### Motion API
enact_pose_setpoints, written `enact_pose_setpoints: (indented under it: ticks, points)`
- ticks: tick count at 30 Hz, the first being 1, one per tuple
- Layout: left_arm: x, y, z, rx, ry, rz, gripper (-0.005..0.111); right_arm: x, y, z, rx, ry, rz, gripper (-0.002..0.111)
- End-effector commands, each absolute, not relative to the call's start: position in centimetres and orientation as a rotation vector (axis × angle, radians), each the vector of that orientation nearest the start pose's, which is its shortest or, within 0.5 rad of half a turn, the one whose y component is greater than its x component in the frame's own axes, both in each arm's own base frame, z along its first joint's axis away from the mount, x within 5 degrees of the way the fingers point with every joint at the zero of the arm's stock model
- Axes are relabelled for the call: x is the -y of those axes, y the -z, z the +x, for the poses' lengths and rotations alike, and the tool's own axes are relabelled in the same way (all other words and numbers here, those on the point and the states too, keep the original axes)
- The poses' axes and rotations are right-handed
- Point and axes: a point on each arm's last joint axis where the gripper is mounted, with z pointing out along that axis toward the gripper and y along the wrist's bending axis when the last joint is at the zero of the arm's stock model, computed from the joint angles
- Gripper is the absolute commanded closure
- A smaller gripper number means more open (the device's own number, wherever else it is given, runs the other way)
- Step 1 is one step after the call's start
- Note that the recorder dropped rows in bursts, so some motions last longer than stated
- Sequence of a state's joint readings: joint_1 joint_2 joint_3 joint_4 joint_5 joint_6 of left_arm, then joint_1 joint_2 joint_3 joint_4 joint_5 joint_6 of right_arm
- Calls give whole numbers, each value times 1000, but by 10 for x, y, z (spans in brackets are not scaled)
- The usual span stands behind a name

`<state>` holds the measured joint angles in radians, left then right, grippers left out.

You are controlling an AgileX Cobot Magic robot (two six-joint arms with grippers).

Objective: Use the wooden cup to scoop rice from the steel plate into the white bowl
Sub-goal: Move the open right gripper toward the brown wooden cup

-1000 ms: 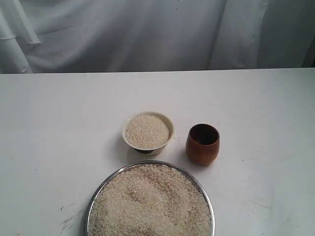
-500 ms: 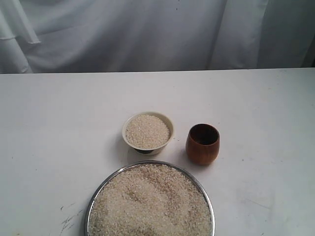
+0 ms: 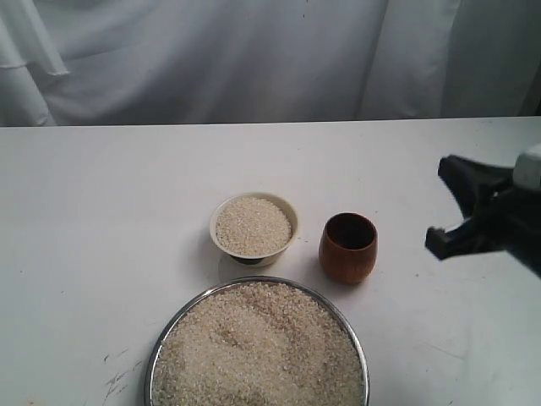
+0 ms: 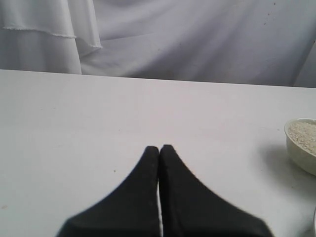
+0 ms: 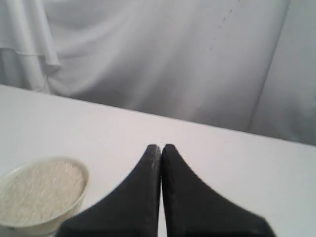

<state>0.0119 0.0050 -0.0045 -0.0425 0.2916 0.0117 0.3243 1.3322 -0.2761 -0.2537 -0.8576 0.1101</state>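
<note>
The steel plate [image 3: 162,338], heaped with rice [image 3: 258,351], sits at the table's near edge. Behind it stands the white bowl [image 3: 254,227], filled with rice, also visible in the left wrist view [image 4: 302,143] and the right wrist view [image 5: 42,190]. The wooden cup [image 3: 348,247] stands upright and empty to the right of the bowl. My right gripper [image 3: 437,203] hovers to the right of the cup, apart from it, its two fingers closed and holding nothing. In the right wrist view its fingers [image 5: 161,146] look pressed together. My left gripper [image 4: 159,147] is shut and empty over bare table, left of the bowl.
A white curtain [image 3: 254,59] hangs behind the table's far edge. Scuff marks [image 3: 118,376] lie on the tabletop left of the plate. Bare white table spreads on both sides of the dishes.
My right gripper has come into the exterior view from the right edge and now hovers to the right of the cup. Plate, bowl and cup have not moved.
</note>
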Motion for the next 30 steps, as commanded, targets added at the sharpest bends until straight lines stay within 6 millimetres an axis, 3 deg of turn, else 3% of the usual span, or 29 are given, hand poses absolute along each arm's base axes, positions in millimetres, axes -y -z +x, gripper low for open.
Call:
enact_pose_setpoints:
  ticks: [1, 6, 12, 16, 19, 22, 23, 30]
  points:
    - [1, -187, 55, -1768, 27, -30, 107, -93, -171, 187, -1666, -437, -507, 108]
    - [1, -187, 55, -1768, 27, -30, 107, -98, -152, 184, -1744, -483, -590, 108]
    - [1, -187, 55, -1768, 27, -30, 107, -99, -149, 183, -1774, -491, -596, 105]
    - [1, -187, 55, -1768, 27, -30, 107, -99, -145, 183, -1821, -473, -624, 82]
    - [1, -187, 55, -1768, 27, -30, 107, -100, -143, 187, -1861, -447, -652, 52]
    - [1, -187, 55, -1768, 27, -30, 107, -99, -146, 197, -1829, -325, -731, 12]
    - [1, -187, 55, -1768, 27, -30, 107, -101, -146, 200, -1810, -305, -762, 5]
    - [1, -187, 55, -1768, 27, -30, 107, -112, -135, 224, -1796, -366, -993, 3]
